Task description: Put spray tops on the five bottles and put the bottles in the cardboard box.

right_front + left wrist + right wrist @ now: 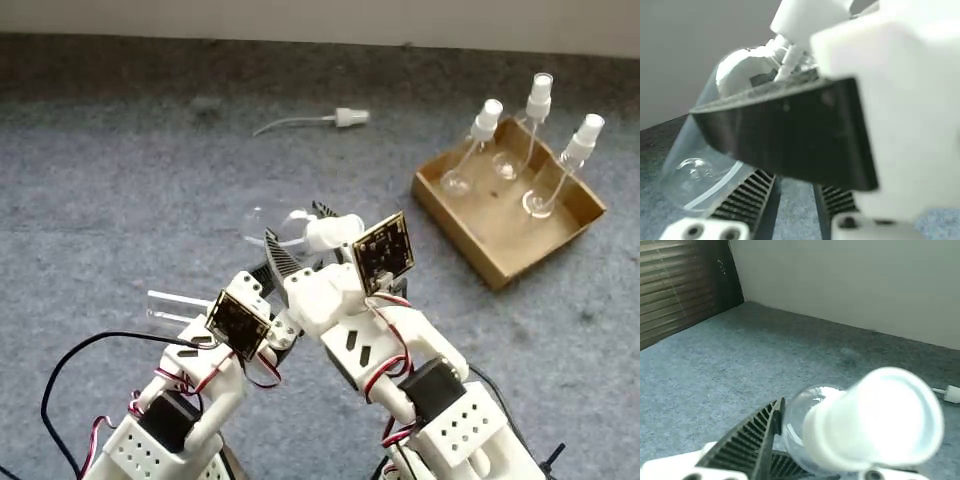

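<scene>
Alignment matters most: with the right end effector clamped on the clear bottle (695,170) and the left end effector pinching the spray top (875,415), both well apart from the cardboard box (450,232), keep neck and cap coaxial and press gently.

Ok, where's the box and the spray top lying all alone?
Cardboard box (452,235): high view, at the upper right.
Loose spray top (351,117): high view, at the upper middle.
</scene>
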Robot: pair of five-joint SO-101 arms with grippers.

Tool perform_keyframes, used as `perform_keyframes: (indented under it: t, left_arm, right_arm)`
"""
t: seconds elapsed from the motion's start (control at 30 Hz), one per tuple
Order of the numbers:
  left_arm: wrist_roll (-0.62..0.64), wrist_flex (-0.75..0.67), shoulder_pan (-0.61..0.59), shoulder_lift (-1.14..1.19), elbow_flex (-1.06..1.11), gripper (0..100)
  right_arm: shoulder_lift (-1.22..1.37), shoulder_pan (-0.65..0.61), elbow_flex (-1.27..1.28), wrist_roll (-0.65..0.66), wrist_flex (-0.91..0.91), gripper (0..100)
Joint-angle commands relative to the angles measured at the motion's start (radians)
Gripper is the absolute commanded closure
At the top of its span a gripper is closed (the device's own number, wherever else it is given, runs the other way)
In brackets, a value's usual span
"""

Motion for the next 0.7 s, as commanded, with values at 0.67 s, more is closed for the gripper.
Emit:
perform_keyframes:
  t: [0.67]
  left_arm:
    - [-0.006,0.032,-0.022,0.004,0.019,97]
  right_arm:
    - [-0.021,0.799,0.042,0.077,0.001,79.7]
